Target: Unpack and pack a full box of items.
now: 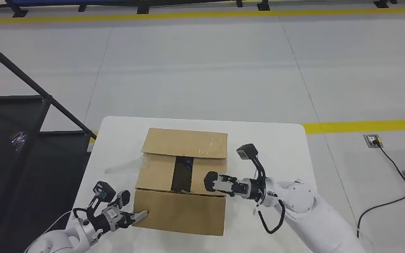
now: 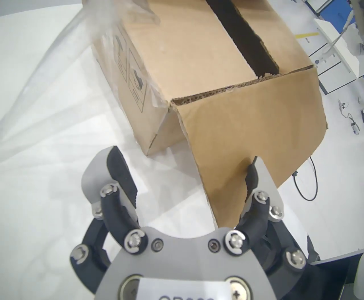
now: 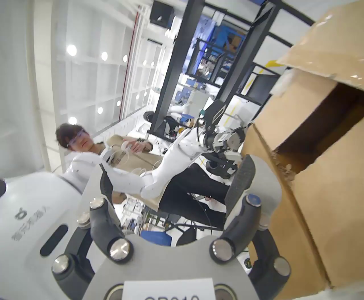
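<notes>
- A white, round-cornered bench [image 1: 278, 142] carried a single brown cardboard box [image 1: 183, 144] at about its middle.
- The left hand [image 1: 134, 206] sat low over the bench at the box's near left corner. Its two fingers were spread wide and gripped nothing.
- The corner of the box's near flap [image 2: 256, 122] lay between those fingers, and one black finger pad [image 2: 251, 174] touched the flap's outer face.
- That near flap sloped outward and down toward the robot's side instead of lying flat on top.
- Crumpled clear plastic film [image 2: 96, 20] clung to the box's left side at its far corner.
- A dark gap [image 1: 181, 176] stood open in the box top between the flaps. What lay inside was too dark to tell.
- The right hand [image 1: 211, 183] hung over the box top just right of the gap, fingers parted and holding nothing.
- One of its ribbed fingertips [image 3: 241, 181] stood just beside the torn cardboard edge. Whether it touched could not be told.
</notes>
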